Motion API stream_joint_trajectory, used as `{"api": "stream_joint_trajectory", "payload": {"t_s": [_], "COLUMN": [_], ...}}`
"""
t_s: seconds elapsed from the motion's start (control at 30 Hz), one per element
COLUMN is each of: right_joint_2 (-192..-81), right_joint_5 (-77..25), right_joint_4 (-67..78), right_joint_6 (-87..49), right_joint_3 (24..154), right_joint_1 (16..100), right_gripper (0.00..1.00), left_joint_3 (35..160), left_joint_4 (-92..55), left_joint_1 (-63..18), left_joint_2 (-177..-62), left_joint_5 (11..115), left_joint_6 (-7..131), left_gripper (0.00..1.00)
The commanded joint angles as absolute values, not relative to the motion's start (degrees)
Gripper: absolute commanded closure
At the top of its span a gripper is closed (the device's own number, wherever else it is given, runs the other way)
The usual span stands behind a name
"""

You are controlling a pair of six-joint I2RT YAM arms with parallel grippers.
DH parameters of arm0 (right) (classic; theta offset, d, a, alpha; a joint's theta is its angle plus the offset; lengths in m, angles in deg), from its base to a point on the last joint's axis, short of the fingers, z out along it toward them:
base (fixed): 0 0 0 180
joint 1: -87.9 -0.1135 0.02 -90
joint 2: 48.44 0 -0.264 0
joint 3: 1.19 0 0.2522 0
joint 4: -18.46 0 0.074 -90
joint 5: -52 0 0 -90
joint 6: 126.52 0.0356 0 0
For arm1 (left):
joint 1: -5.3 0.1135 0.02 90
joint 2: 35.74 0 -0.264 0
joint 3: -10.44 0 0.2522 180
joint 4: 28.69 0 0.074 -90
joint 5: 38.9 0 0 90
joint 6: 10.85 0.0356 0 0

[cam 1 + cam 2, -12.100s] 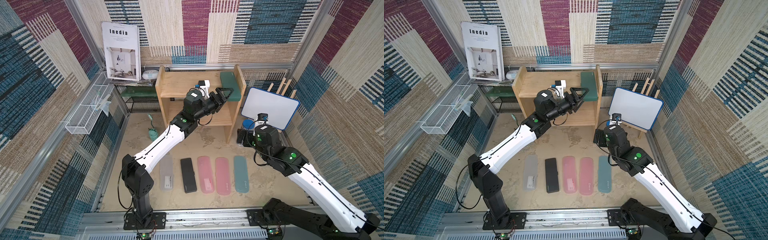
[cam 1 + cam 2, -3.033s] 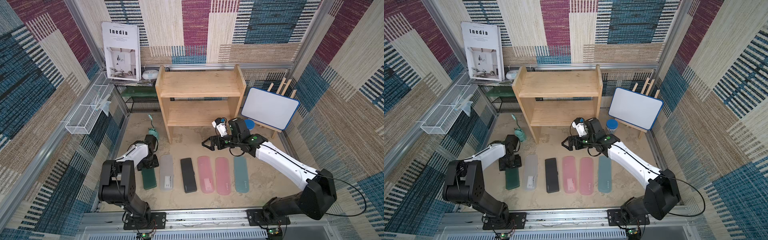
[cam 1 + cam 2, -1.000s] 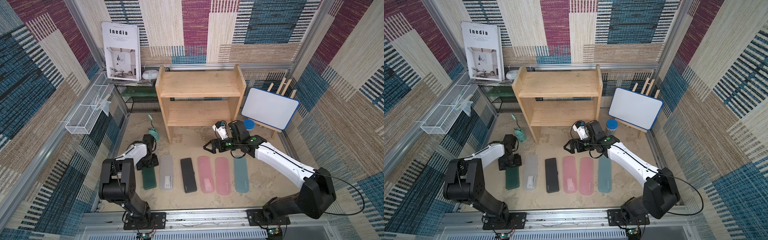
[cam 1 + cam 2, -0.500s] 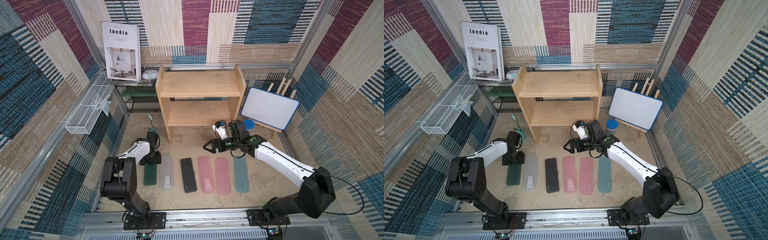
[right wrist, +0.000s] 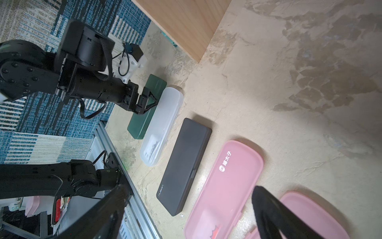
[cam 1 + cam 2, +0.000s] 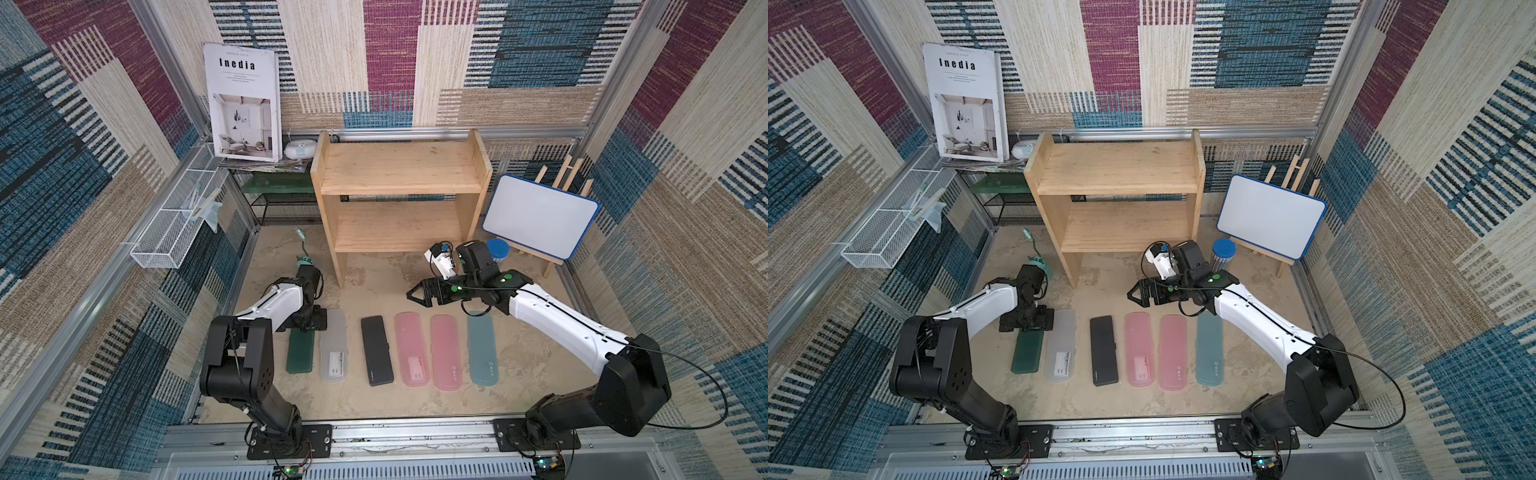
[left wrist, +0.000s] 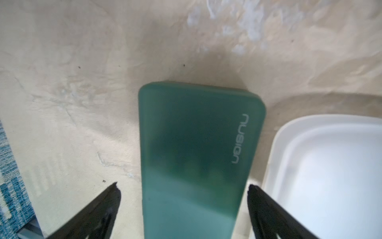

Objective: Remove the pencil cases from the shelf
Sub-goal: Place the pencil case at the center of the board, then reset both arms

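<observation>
The wooden shelf (image 6: 401,174) (image 6: 1117,166) has both tiers bare. Several pencil cases lie in a row on the floor in front of it: dark green (image 6: 300,353) (image 7: 196,155), frosted white (image 6: 333,349) (image 7: 322,175), dark grey (image 6: 376,351) (image 5: 184,165), two pink (image 6: 411,351) (image 6: 445,353) and teal (image 6: 482,349). My left gripper (image 6: 305,322) (image 7: 183,185) stands open astride the green case's far end, with floor showing on both sides of the case. My right gripper (image 6: 411,294) (image 5: 189,187) hovers open and empty above the pink cases' far ends.
A blue-lidded cylinder (image 6: 497,249) and a whiteboard on an easel (image 6: 540,216) stand right of the shelf. A black mesh rack (image 6: 286,208), a white wire basket (image 6: 174,232) and a book (image 6: 243,102) are at the left. A teal brush (image 6: 303,259) stands near my left arm.
My left gripper has brought the dark green case from the shelf to the floor next to the frosted white one and has opened, letting it go. The right arm has moved left and down.
</observation>
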State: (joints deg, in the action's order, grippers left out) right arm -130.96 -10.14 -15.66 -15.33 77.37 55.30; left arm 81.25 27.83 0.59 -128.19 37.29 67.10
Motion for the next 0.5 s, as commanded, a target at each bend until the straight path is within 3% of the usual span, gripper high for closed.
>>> {"api": "stream_joint_trajectory", "payload": {"t_s": [0.0,0.13,0.27,0.47], "right_joint_2": [-130.01,-127.82,-123.59,-116.29], "right_joint_5": [-11.65,-17.83,-29.43,-48.55], "right_joint_4": [-16.38,-17.59,-17.39,-11.49], "right_joint_6": [-16.58,-17.57,-19.31,-21.50], "right_joint_3": [78.05,79.37,78.06,70.96], "right_joint_1": [55.35,55.63,56.28,60.71], "right_gripper": [0.01,0.01,0.01,0.01], "left_joint_3": [82.67,84.56,75.65,60.89], "left_joint_4": [26.56,22.48,4.78,-20.65], "left_joint_1": [0.55,0.47,0.55,1.68], "left_joint_2": [-125.14,-116.84,-106.19,-106.79], "left_joint_5": [37.15,39.64,38.09,35.64], "left_joint_6": [66.63,68.34,71.14,77.44], "left_gripper": [0.00,0.00,0.00,0.00]}}
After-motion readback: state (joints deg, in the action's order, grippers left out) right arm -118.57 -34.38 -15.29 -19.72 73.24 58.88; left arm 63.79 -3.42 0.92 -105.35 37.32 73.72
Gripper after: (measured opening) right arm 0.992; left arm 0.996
